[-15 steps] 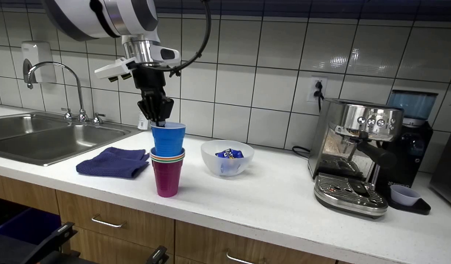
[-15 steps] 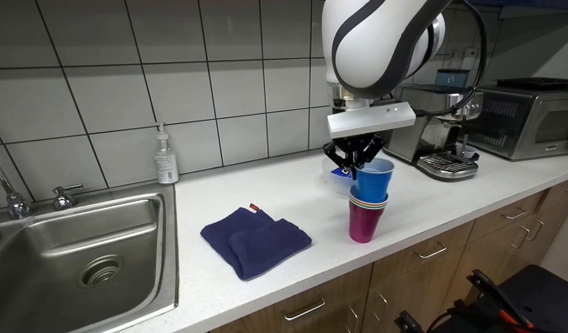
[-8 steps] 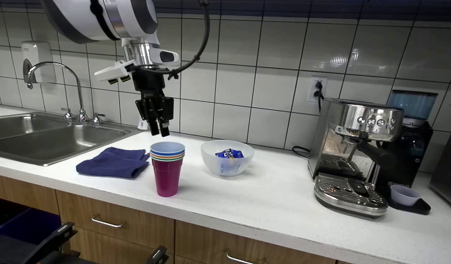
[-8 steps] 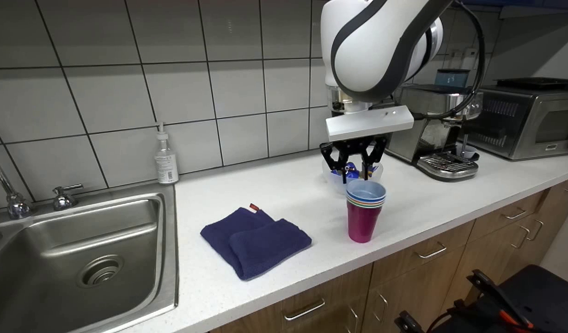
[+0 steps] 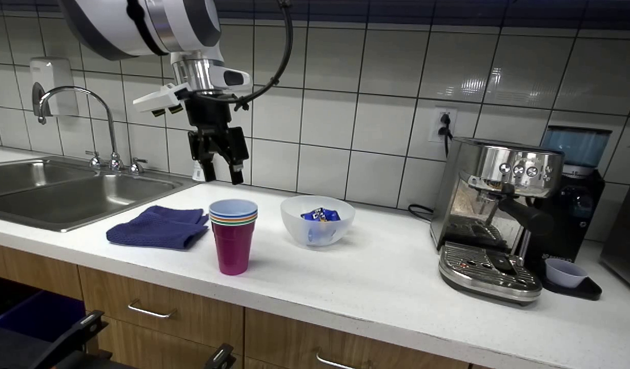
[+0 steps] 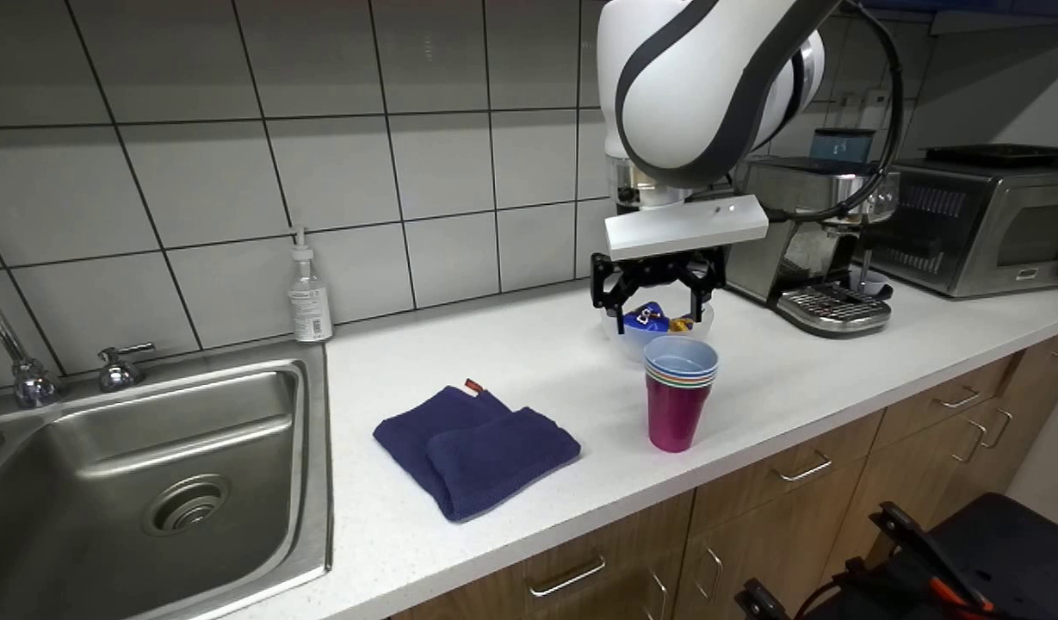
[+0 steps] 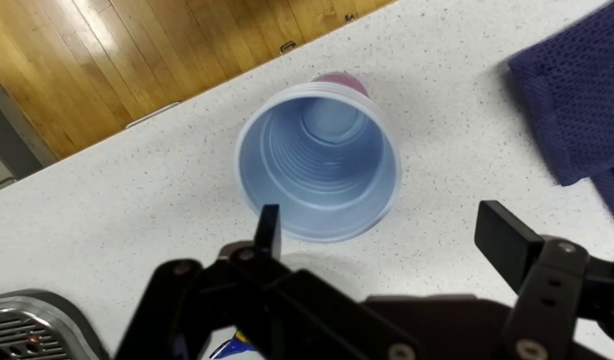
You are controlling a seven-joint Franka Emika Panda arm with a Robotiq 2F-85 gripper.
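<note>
Stacked plastic cups [image 5: 234,239] stand upright on the white speckled countertop [image 5: 345,287], near its front edge. A blue cup [image 7: 331,167] sits innermost with its mouth facing up, thin orange and green rims [image 5: 234,222] show beneath it, and a magenta cup [image 6: 677,415] is outermost. Above them and slightly farther back hangs the black gripper [image 5: 223,178], pointing down and touching none of the cups. Its jaws stand wide apart with nothing between them; in the wrist view one fingertip [image 7: 268,225] overlaps the blue cup's rim in the line of sight, while the other appears well to the right of it.

Beside the cups a navy waffle-weave cloth [image 6: 481,452] lies folded, between them and the stainless-steel sink [image 6: 318,482]. A chrome faucet [image 5: 113,138] rises behind it, and a clear pump bottle [image 6: 309,301] stands at the sink's back corner. On the side of the cups away from the cloth, and farther back, a frosted bowl [image 5: 294,223] holds blue and gold wrapped sweets [image 5: 321,214]. Farther along the countertop are a steel espresso machine [image 5: 499,164], a coffee grinder [image 5: 573,202] just behind it with a small pale dish [image 5: 565,272] at its foot, and a grey countertop oven [image 6: 976,215].
</note>
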